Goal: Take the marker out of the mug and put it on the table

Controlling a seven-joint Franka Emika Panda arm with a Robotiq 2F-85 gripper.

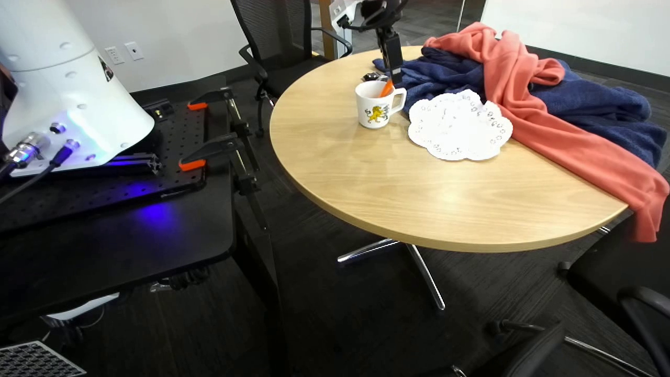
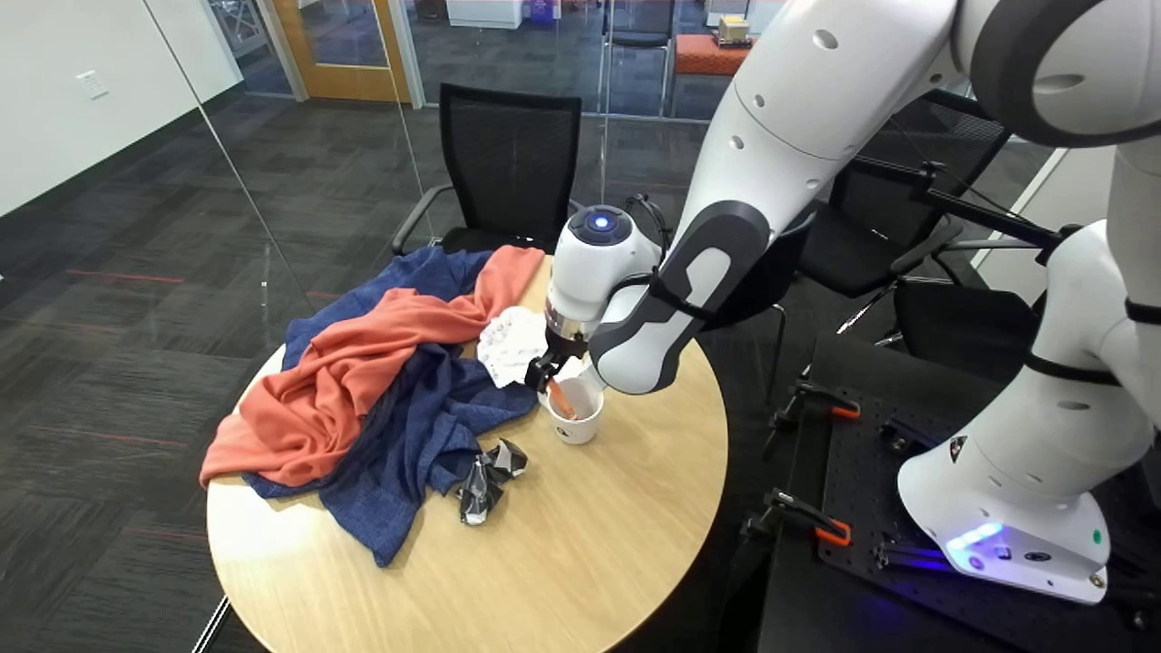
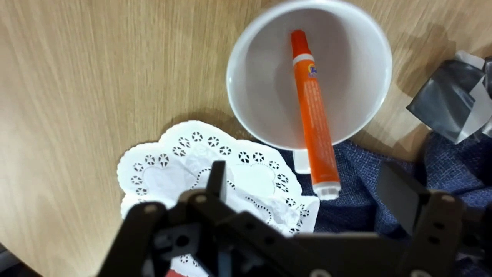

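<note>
The white mug [image 1: 366, 111] with yellow decoration stands upright on the light wood table [image 1: 392, 199]. It also shows in an exterior view [image 2: 578, 430] and the wrist view [image 3: 265, 84]. The orange marker [image 3: 313, 111] leans inside it, its white end sticking out over the rim above the handle. The marker shows in both exterior views [image 1: 387, 88] [image 2: 561, 399]. My gripper [image 3: 307, 173] is open and empty, its fingers apart on either side of the marker's white end in the wrist view. In both exterior views the gripper [image 1: 396, 77] [image 2: 537, 376] is beside the mug's handle, near the marker's end.
A white scalloped doily [image 1: 458, 128] lies beside the mug. A navy cloth [image 2: 390, 508] and a coral cloth [image 2: 308, 408] are heaped on the table. A crumpled black and silver wrapper [image 2: 490, 476] lies near the mug. Chairs [image 2: 508, 154] surround the table.
</note>
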